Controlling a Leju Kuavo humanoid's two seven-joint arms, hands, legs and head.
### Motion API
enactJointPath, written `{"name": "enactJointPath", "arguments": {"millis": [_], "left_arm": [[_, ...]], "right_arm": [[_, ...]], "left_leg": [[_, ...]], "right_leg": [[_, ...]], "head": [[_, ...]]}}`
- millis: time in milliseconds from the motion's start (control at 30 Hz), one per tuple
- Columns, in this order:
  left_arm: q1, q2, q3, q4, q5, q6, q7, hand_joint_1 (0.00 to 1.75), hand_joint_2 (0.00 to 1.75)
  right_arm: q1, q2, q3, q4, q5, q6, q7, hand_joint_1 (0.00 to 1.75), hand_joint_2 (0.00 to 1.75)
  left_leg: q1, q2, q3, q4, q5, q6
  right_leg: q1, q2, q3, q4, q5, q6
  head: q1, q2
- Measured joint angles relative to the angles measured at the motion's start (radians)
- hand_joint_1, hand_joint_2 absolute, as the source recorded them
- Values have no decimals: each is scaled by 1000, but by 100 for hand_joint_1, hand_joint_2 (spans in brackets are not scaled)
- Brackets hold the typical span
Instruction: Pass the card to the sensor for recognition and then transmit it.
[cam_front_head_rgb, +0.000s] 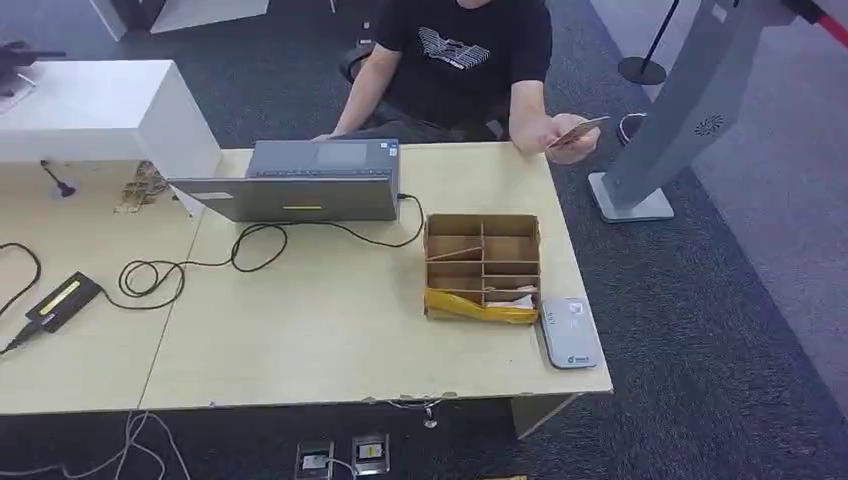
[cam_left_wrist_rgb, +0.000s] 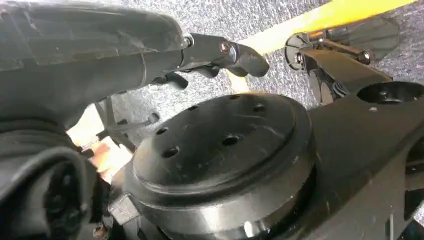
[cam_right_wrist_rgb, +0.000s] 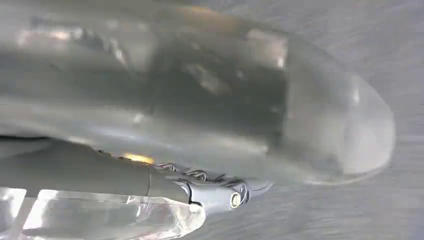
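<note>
Left robot hand (cam_left_wrist_rgb: 220, 52) holds nothing — right robot hand (cam_right_wrist_rgb: 210, 192) too blurred to tell.

blurred right robot hand (cam_right_wrist_rgb: 200, 125) over grey floor (cam_right_wrist_rgb: 350, 215), fingers indistinct.

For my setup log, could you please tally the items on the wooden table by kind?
Laptop: 1
Cardboard divider box: 1
Grey card reader: 1
Black power adapter: 1
Total: 4
The card is not on the table; the person's hand holds it.
</note>
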Motion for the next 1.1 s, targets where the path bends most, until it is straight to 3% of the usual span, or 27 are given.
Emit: {"name": "enactJointPath", "arguments": {"millis": [67,100,133,167,200,233,267,300,367,467,500,533,633,733,833,900,1000,1100], "left_arm": [[1,1,-1,0,0,1,0,0,0],[0,2,-1,0,0,5,0,0,0],[0,3,-2,0,0,13,0,0,0],[-1,3,-2,0,-4,21,0,0,0],[-1,6,-4,0,-6,24,2,0,0],[1,7,-7,0,-9,28,3,0,0],[2,7,-8,0,-10,28,4,0,0],[3,7,-8,1,-10,29,6,0,0],[-3,8,-11,2,-14,30,7,0,0],[-18,7,-19,2,-16,42,7,0,0],[-18,5,-23,1,-16,41,7,0,0],[-17,5,-25,1,-16,41,7,0,0],[-11,4,-27,2,-13,41,8,0,0],[-12,-1,-29,2,-8,41,10,0,0],[-12,-3,-32,2,-5,41,10,0,0],[-10,-3,-32,2,-6,41,10,0,0],[-10,-3,-33,2,-7,42,10,0,0],[-9,-2,-34,2,-15,41,10,0,0]], "right_arm": [[-14,-63,-1,-39,-61,182,121,0,0],[-12,-71,3,-83,-125,220,230,0,0],[-2,-72,15,-134,-204,205,348,0,0],[22,-85,48,-232,-366,134,510,0,0],[55,-100,100,-319,-503,35,612,0,0],[92,-124,164,-449,-652,-133,686,0,0],[118,-174,241,-573,-758,-274,672,0,0],[129,-223,321,-671,-825,-358,602,0,0],[138,-299,473,-802,-911,-384,400,0,0],[169,-372,663,-944,-1002,-389,261,0,0],[182,-386,737,-995,-1005,-394,237,0,175],[183,-403,786,-1032,-990,-399,237,0,175],[154,-473,926,-1173,-810,-408,348,0,175],[129,-477,1061,-1285,-648,-410,375,0,175],[108,-492,1190,-1364,-588,-410,406,0,175],[63,-510,1262,-1414,-578,-406,465,0,175],[-21,-568,1365,-1468,-573,-360,556,0,175],[-105,-623,1453,-1500,-543,-250,614,0,175]], "left_leg": [[0,1,0,0,0,1],[0,1,1,0,0,1],[0,0,3,1,-2,4],[0,-1,5,1,-2,6],[-4,-6,5,1,-3,7],[-11,-6,3,0,-2,9],[-16,-4,-1,-1,-2,10],[-20,5,0,-1,-3,11],[-15,20,-13,-2,-8,11],[-9,16,-6,-2,-10,14],[-12,9,-7,-2,-7,15],[-13,8,-9,-2,-5,16],[-12,3,-11,-2,-4,15],[-7,-1,-10,-2,-4,14],[-7,-6,-12,-2,-3,13],[-7,-6,-13,-2,-3,13],[-7,-6,-13,-2,-3,13],[-7,-6,-13,-2,-3,13]], "right_leg": [[0,1,0,-3,1,2],[0,0,1,-4,1,2],[0,0,2,-5,1,2],[1,-1,5,-6,0,3],[-3,-5,7,-5,-2,5],[-11,-5,6,-1,-4,8],[-17,-3,3,4,-4,8],[-20,6,-2,6,-4,9],[-16,22,-2,3,-1,10],[-8,14,10,-4,-2,11],[-11,8,10,-3,-3,11],[-13,6,10,-2,-2,11],[-12,0,9,-2,-2,11],[-7,-1,10,-3,-3,10],[-7,-5,9,-2,-4,9],[-7,-5,9,-2,-4,9],[-7,-5,8,-3,-4,9],[-7,-5,8,-3,-4,9]], "head": [[0,0],[0,0],[-1,0],[0,0],[0,0],[-4,0],[-7,0],[-6,0],[-7,0],[-8,0],[-5,0],[-8,0],[-5,0],[-5,0],[-5,0],[-5,0],[-5,0],[-6,0]]}}
